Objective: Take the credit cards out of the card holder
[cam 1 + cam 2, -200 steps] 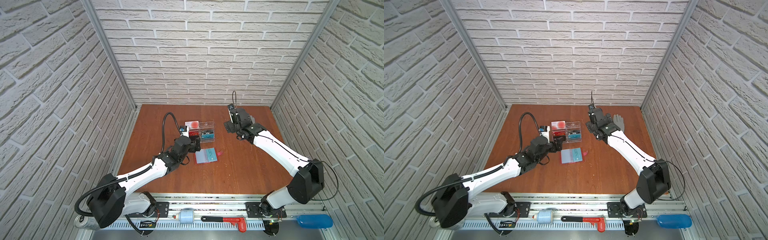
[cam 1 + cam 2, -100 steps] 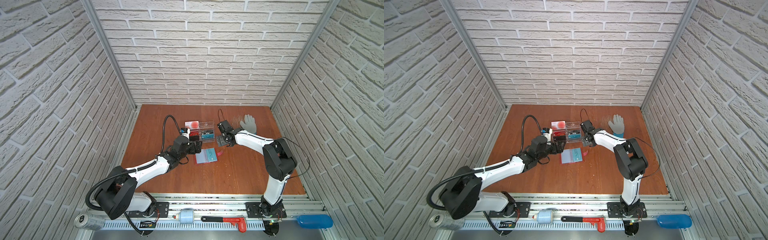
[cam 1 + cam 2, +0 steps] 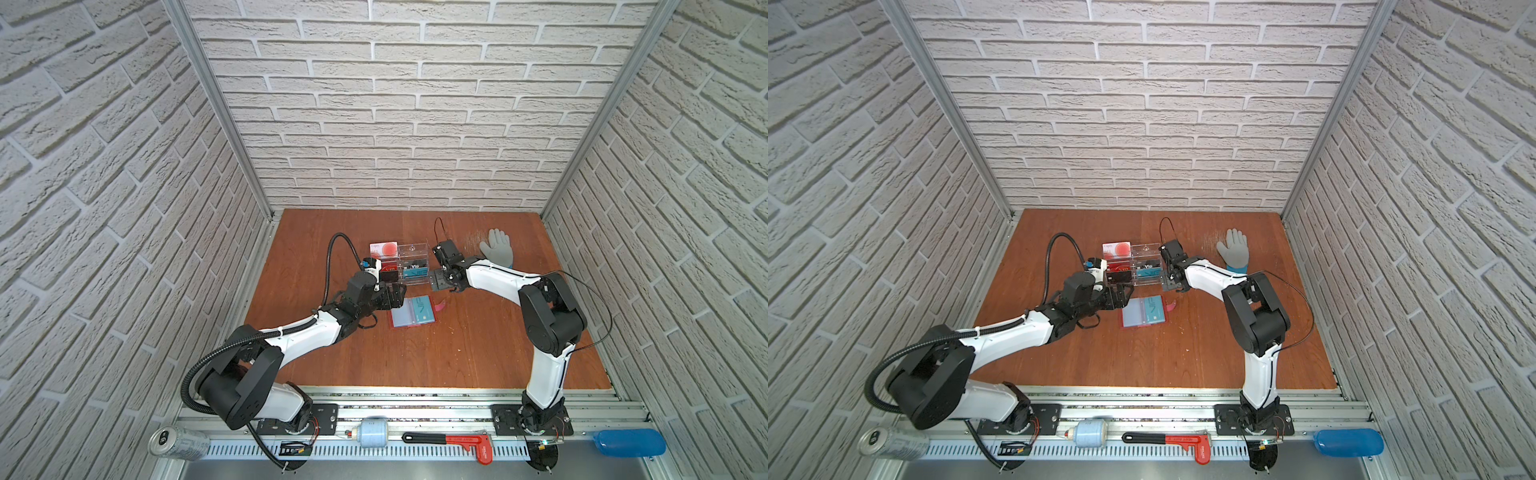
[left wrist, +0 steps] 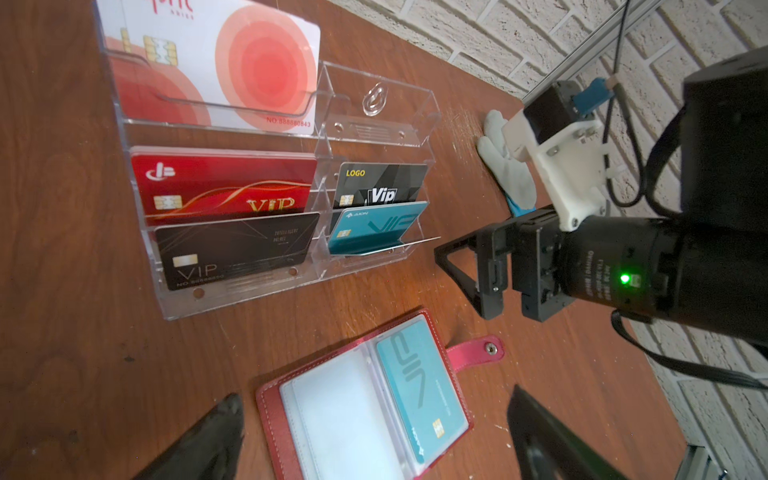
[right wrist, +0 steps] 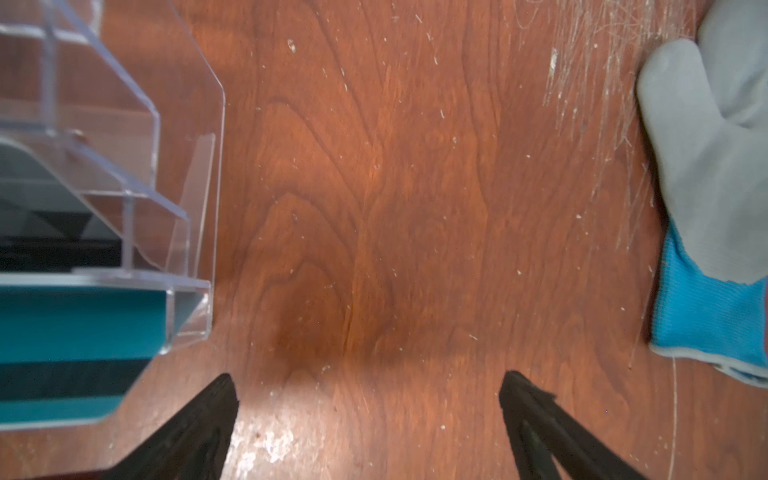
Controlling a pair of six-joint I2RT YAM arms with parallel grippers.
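The card holder (image 3: 404,319) (image 3: 1133,318) (image 4: 272,417), a red wallet, lies open and flat on the wooden table, its snap tab (image 4: 476,353) pointing toward the right arm. A teal credit card (image 4: 419,386) (image 3: 424,311) sits in its right clear sleeve; the left sleeve looks pale and blank. My left gripper (image 3: 395,298) (image 3: 1120,297) (image 4: 374,399) is open, low over the holder's near edge, one finger on each side, touching nothing. My right gripper (image 3: 437,283) (image 3: 1168,281) (image 5: 368,376) is open and empty over bare wood beside the acrylic stand, behind the holder.
A clear acrylic tiered stand (image 3: 411,249) (image 3: 1144,249) (image 4: 374,133) (image 5: 137,166) with VIP cards stands just behind the holder. A grey and blue glove (image 3: 496,249) (image 3: 1235,249) (image 5: 715,166) lies at the back right. A can, a wrench and a bottle lie on the front rail.
My right arm has folded and swung its gripper from the back of the table down to the spot beside the acrylic stand. The left gripper has barely moved. Both stayed open.
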